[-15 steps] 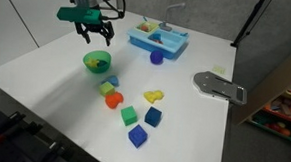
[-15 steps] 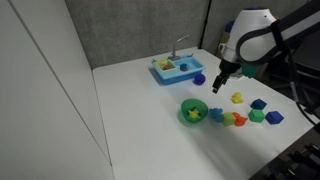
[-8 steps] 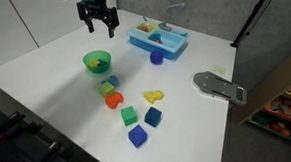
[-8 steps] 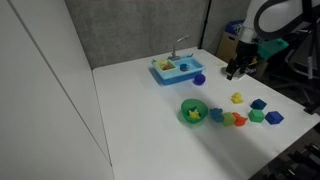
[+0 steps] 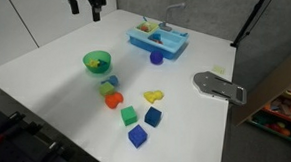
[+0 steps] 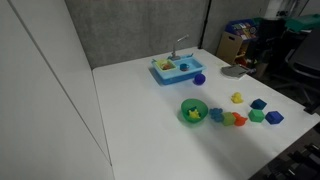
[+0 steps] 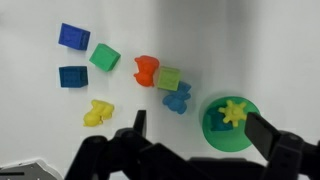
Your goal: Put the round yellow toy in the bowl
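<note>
- Round yellow toy [image 7: 235,112]: star-edged, lying inside the bright-green bowl [image 7: 208,122] at the right of the wrist view, with no long axis to line up on.
- Seen also as a yellow spot in the bowl in both exterior views [image 5: 97,59] [image 6: 192,115].
- Gripper [image 5: 86,6]: high at the upper left of the frame in an exterior view, well above the table [image 5: 46,76] and well apart from the bowl.
- Fingers [image 7: 275,150]: spread wide, with nothing between them. In the wrist view the bowl sits toward the right-hand finger, partly behind it.
- Judged from this: the round yellow toy is in its place, so no further grasp seems needed.
- Possible mix-up: the longer yellow toy [image 7: 97,113], on the table at the left centre of the wrist view, well apart from the bowl and not the one asked for.
- Bowl: holds the yellow toy and a dark blue-teal piece. A blue toy [image 7: 178,98] lies just beside its left rim, outside.
- Blue toy sink [image 5: 158,38]: at the upper middle of the frame, its contents too small to name. A purple ball [image 5: 156,58] rests just in front of it.
</note>
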Action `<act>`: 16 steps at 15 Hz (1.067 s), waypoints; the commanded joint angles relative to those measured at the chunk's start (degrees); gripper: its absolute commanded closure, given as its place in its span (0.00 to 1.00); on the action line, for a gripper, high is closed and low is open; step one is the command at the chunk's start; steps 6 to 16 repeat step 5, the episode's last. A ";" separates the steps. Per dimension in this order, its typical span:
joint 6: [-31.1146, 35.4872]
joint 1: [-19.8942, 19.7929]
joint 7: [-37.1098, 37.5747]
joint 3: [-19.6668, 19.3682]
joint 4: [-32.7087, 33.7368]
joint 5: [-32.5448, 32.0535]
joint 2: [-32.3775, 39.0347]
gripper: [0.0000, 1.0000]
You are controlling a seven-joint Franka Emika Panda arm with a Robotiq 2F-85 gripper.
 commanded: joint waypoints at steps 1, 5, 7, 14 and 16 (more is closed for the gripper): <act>-4.48 -0.32 1.16 -0.06 -0.48 0.96 -3.64 0.00; -3.16 -0.15 0.37 0.15 0.12 0.06 -2.13 0.00; -3.16 -0.15 0.37 0.15 0.12 0.06 -2.13 0.00; -3.16 -0.15 0.37 0.15 0.12 0.06 -2.13 0.00; -3.16 -0.15 0.37 0.15 0.12 0.06 -2.13 0.00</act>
